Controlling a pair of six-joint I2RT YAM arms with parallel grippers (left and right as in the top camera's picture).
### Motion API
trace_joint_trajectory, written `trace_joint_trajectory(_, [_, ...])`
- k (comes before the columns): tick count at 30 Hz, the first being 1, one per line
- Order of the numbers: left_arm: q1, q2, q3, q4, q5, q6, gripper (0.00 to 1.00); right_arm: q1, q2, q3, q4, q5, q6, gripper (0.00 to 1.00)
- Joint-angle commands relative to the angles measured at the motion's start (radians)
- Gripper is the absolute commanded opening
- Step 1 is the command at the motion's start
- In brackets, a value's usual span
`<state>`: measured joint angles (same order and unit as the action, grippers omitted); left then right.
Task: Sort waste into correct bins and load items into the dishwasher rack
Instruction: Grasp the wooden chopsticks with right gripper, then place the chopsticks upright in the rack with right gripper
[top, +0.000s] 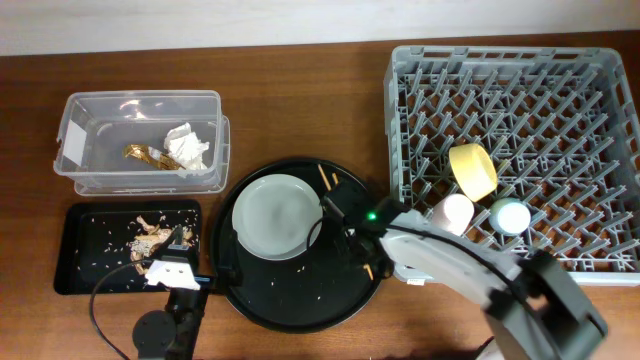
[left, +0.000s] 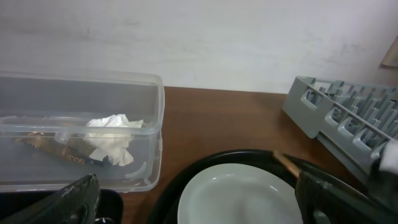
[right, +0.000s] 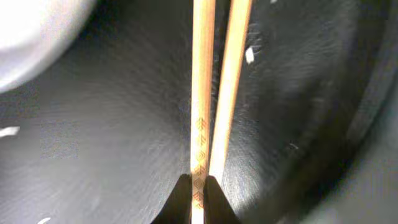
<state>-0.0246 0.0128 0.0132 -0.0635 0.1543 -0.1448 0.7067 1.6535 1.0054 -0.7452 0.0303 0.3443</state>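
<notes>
My right gripper (top: 352, 236) (right: 198, 186) is low over the round black tray and shut on one of two thin brown chopsticks (right: 202, 93); the second lies just to its right. A chopstick end (top: 325, 178) shows by the pale grey-green plate (top: 275, 216) (left: 239, 196). My left gripper (top: 170, 262) (left: 202, 198) is open and empty at the right end of the shallow black tray (top: 75, 280), which holds beige food scraps (top: 150, 235). The clear tub (top: 90, 110) holds the white tissue (top: 188, 146) (left: 112, 140) and the brown-and-gold wrapper (top: 145, 154). The grey rack (top: 600, 120) holds the yellow bowl (top: 472, 168), pink cup (top: 455, 212) and blue cup (top: 511, 216).
The large round black tray (top: 290, 300) sits between the bins and the rack, with small crumbs on it. The rack's corner shows in the left wrist view (left: 311, 106). A black cable (top: 95, 310) loops at the front left. A white wall runs along the back.
</notes>
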Motion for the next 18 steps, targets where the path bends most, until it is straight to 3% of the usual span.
trace_joint_trajectory(1, [0.008, -0.007, -0.004, -0.002, 0.014, 0.016, 0.99, -0.002, -0.170, 0.091, -0.046, 0.136, 0.069, 0.04])
trace_joint_trajectory(5, [0.008, -0.007, -0.004, -0.002, 0.014, 0.016, 0.99, -0.045, -0.296, 0.102, -0.077, 0.314, 0.129, 0.04])
trace_joint_trajectory(9, [0.008, -0.007, -0.004, -0.002, 0.014, 0.016, 0.99, -0.249, -0.290, 0.102, -0.064, 0.340, 0.129, 0.04])
trace_joint_trajectory(11, [0.008, -0.007, -0.004, -0.002, 0.014, 0.016, 0.99, -0.330, -0.259, 0.102, -0.037, 0.284, 0.101, 0.04])
trace_joint_trajectory(14, [0.008, -0.007, -0.004, -0.002, 0.014, 0.016, 0.99, -0.414, -0.160, 0.102, 0.020, 0.048, -0.020, 0.04])
trace_joint_trajectory(18, [0.008, -0.007, -0.004, -0.002, 0.014, 0.016, 0.99, -0.388, -0.078, 0.102, 0.017, 0.052, -0.061, 0.09])
